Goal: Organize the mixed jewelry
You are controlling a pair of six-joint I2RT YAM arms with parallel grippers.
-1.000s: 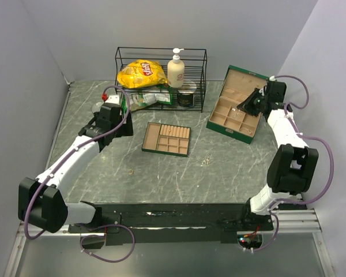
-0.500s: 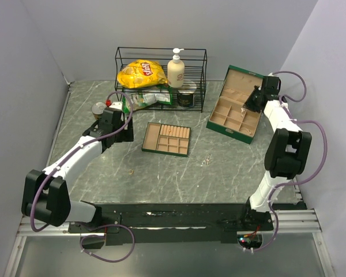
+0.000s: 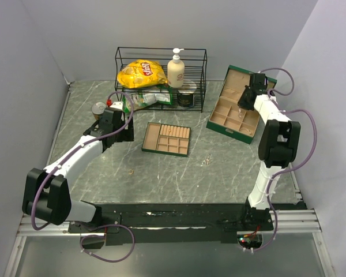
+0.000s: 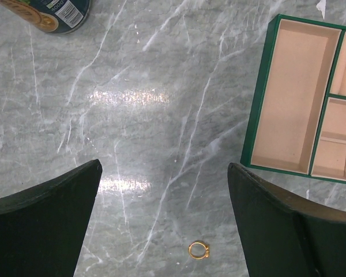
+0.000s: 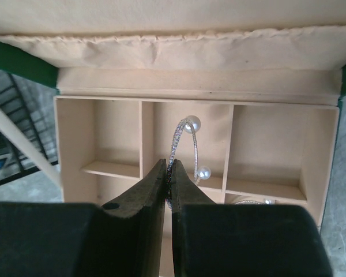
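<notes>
My right gripper [image 5: 170,164] is shut on a thin silver bangle [image 5: 175,141] with two pearl ends. It holds the bangle over the middle back compartment of the open green jewelry box [image 5: 69,144], seen at the back right in the top view [image 3: 229,134]. Another pearl piece [image 5: 251,200] lies in a compartment to the right. My left gripper [image 4: 164,166] is open above the marble table. A gold ring [image 4: 198,250] lies on the table below the gap between its fingers. A green divided tray [image 4: 255,109] lies to its right, mid-table in the top view [image 3: 164,152].
A tin can [image 4: 46,11] stands at the left, beside my left arm [image 3: 98,108]. A black wire rack [image 3: 160,55] at the back holds a yellow chips bag [image 3: 141,73] and a soap bottle [image 3: 176,69]. Small loose pieces lie on the table [image 3: 206,161].
My right gripper has swung left from the box's right side to over its back compartments. My left gripper moved slightly down.
</notes>
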